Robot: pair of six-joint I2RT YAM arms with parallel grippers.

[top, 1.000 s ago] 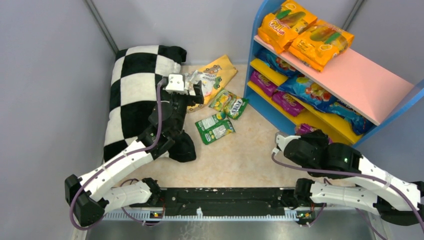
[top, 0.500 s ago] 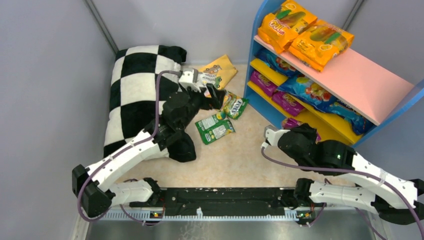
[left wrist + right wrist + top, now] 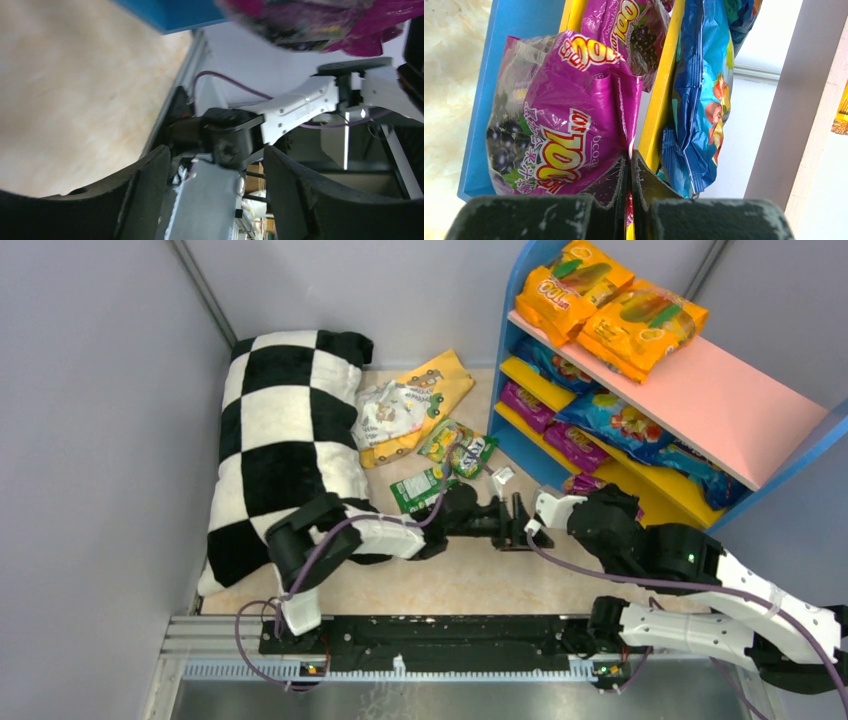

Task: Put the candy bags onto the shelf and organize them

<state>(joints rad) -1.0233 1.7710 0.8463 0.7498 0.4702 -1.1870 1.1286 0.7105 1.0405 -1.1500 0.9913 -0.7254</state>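
Right gripper (image 3: 630, 159) pinched fully shut on the crumpled edge of a purple candy bag (image 3: 559, 130). Bag hanging just in front of the shelf (image 3: 479, 100), at its lowest level, beside the blue frame. Held by the edge, probably to let the body of the bag go in first. Whether already resting on the yellow board, cannot tell from these views.

Left gripper (image 3: 518, 523) stretched low across the table (image 3: 470, 570) toward the right one, jaws wide apart, nothing between them (through them, in its own wrist view, only the other arm and a corner of the purple bag above). Looks like a preparation to help, perhaps to take or steady the loose end of the bag. No contact with the bag to be seen.

Already on the shelf:
- orange candy bags (image 3: 610, 310) on the pink top board
- blue candy bags (image 3: 615, 420) in the middle
- other purple bags (image 3: 572, 445) below

Sorted by colour, hence the lowest level as the proper place for the held one.

Not yet shelved, lying on the table: green candy bags (image 3: 460, 453) and a yellow-and-white packet (image 3: 405, 405), near the checkered pillow (image 3: 285, 430).
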